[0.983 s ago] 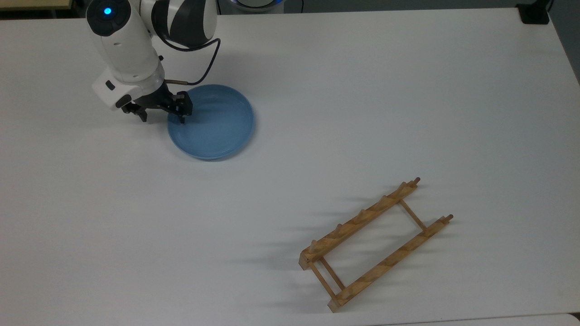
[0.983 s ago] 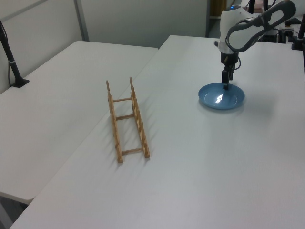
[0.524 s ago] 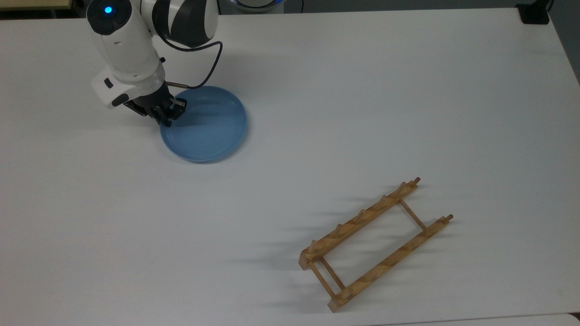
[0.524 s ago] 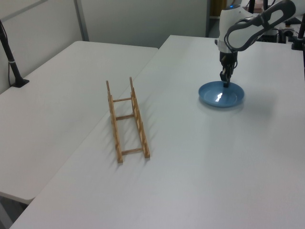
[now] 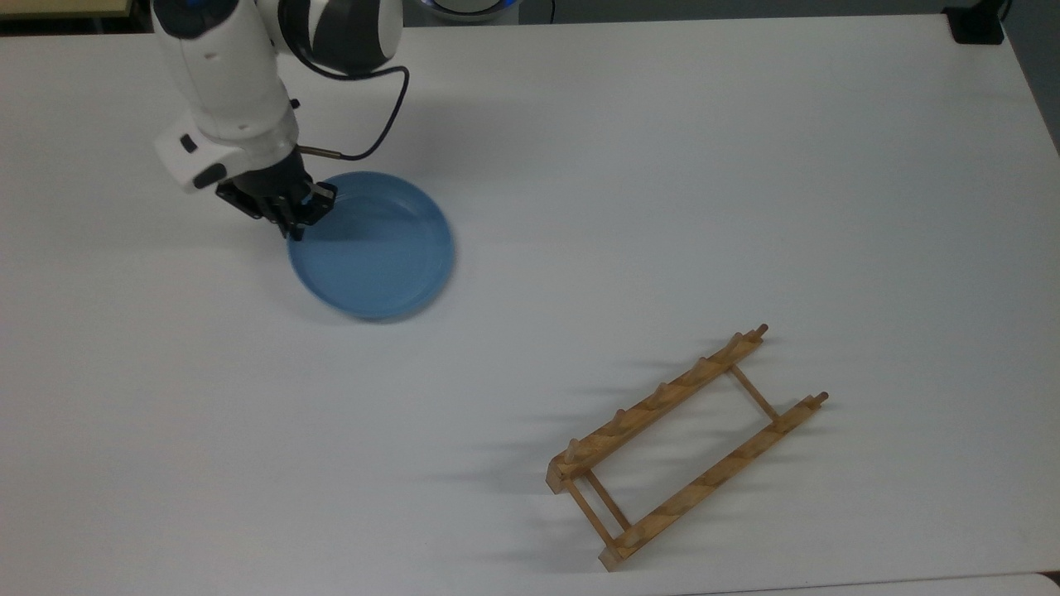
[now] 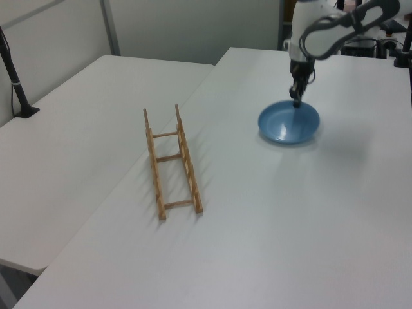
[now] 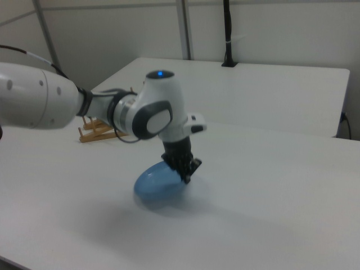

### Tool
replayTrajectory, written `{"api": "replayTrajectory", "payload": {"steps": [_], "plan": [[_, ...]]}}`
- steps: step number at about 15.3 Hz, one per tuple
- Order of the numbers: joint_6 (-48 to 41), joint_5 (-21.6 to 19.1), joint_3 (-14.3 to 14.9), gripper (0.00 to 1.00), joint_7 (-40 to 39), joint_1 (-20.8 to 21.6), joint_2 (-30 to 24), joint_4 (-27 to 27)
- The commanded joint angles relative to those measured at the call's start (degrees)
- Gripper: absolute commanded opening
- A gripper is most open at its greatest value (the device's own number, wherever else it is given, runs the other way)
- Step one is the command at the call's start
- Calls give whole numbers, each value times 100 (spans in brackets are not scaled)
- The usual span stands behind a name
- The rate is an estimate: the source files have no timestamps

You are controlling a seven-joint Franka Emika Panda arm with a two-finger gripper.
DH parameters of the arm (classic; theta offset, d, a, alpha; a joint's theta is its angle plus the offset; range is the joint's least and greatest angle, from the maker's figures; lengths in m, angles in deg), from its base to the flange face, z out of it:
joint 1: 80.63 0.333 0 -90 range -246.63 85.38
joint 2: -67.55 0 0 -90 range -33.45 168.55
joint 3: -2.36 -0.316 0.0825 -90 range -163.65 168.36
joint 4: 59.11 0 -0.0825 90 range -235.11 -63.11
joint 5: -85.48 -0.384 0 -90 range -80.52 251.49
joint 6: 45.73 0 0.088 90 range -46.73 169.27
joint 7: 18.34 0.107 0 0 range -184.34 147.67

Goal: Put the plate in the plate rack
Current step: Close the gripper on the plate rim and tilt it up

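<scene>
The light-blue plate hangs tilted just above the white table, held by its rim at the top view's left; it also shows as the plate and the plate. My gripper is shut on that rim, seen too as the gripper and the gripper. The wooden plate rack lies flat at the top view's lower right, far from the plate. In the left view the plate rack sits left of centre. Part of the plate rack peeks out behind my arm in the right view.
The white table spreads wide between plate and rack. A second white table adjoins at the left view's left, with a black post on it. A black cable loops from my wrist above the plate.
My gripper closed on the plate's rim and lifted it, tilting the plate. Plate and gripper shifted slightly toward the rack in the left view. The rack has not moved.
</scene>
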Motion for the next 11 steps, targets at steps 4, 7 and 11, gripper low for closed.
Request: {"api": "replayTrajectory", "payload": {"steps": [4, 7, 11], "plan": [[-619, -294, -244, 0, 536, 125, -361, 1443], [-557, -180, -367, 0, 960, 344, -370, 1936], [-120, 415, -437, 0, 1293, 766, -449, 2227]]}}
